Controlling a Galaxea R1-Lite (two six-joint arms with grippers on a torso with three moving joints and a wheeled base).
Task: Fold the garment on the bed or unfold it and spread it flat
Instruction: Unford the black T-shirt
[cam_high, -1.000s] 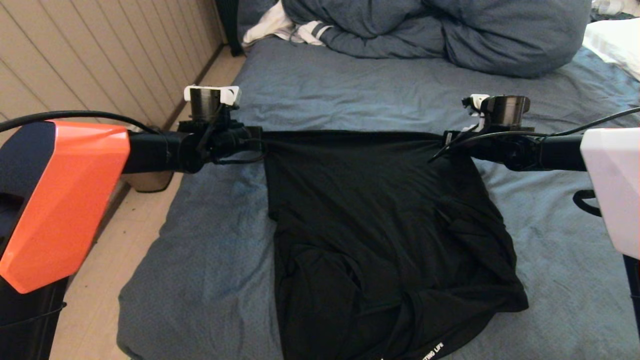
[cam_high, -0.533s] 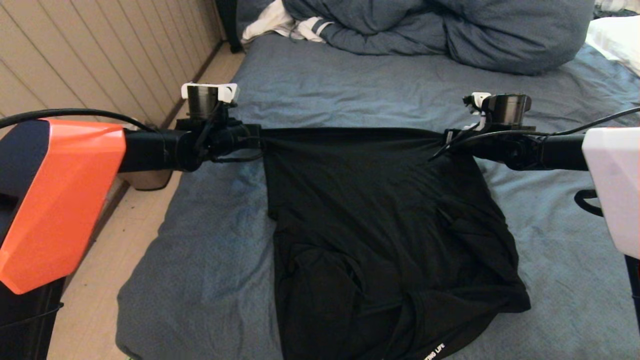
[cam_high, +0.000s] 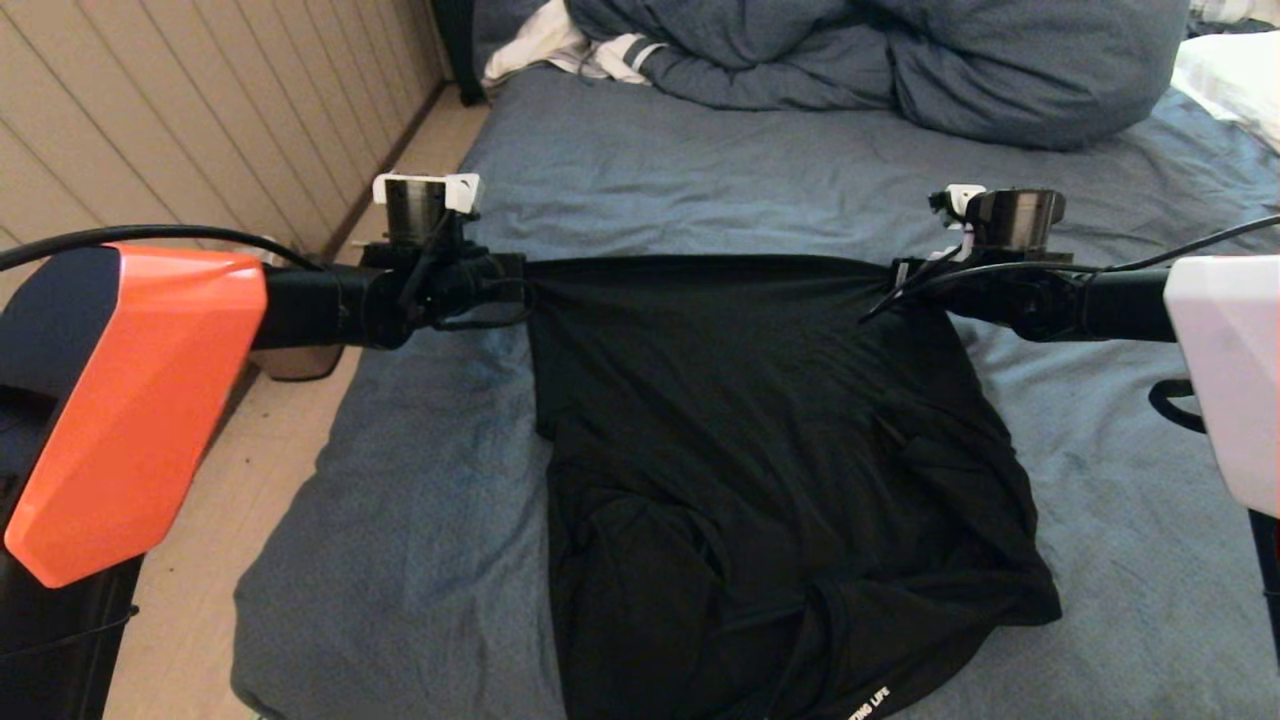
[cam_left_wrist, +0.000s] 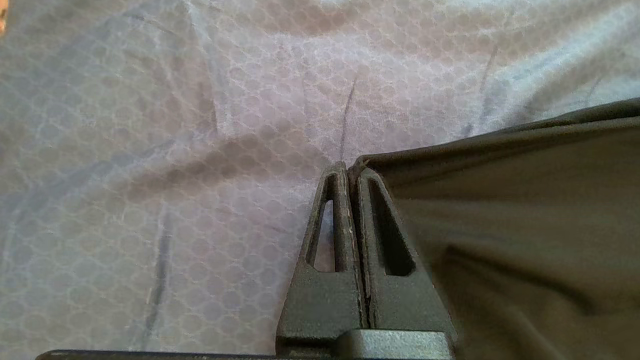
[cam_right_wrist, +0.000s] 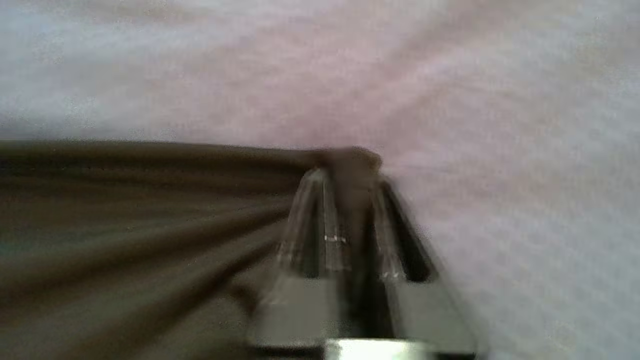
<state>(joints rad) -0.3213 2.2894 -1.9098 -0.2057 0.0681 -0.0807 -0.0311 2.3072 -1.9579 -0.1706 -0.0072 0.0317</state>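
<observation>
The garment (cam_high: 760, 430) is a black T-shirt lying on the blue-grey bed (cam_high: 700, 190), crumpled at its near end where white lettering shows. Its far hem is stretched taut in a straight line between my two grippers, just above the sheet. My left gripper (cam_high: 520, 275) is shut on the hem's left corner; in the left wrist view its jaws (cam_left_wrist: 350, 167) pinch the dark cloth (cam_left_wrist: 500, 225) at their tips. My right gripper (cam_high: 895, 275) holds the right corner; in the right wrist view its fingers (cam_right_wrist: 350, 175) stand slightly apart with bunched cloth (cam_right_wrist: 125, 225) between them.
A bunched blue-grey duvet (cam_high: 900, 70) lies across the head of the bed, with a white striped cloth (cam_high: 580, 50) beside it and a white pillow (cam_high: 1230, 70) at far right. A panelled wall (cam_high: 200, 120) and a strip of floor (cam_high: 220, 560) run along the left.
</observation>
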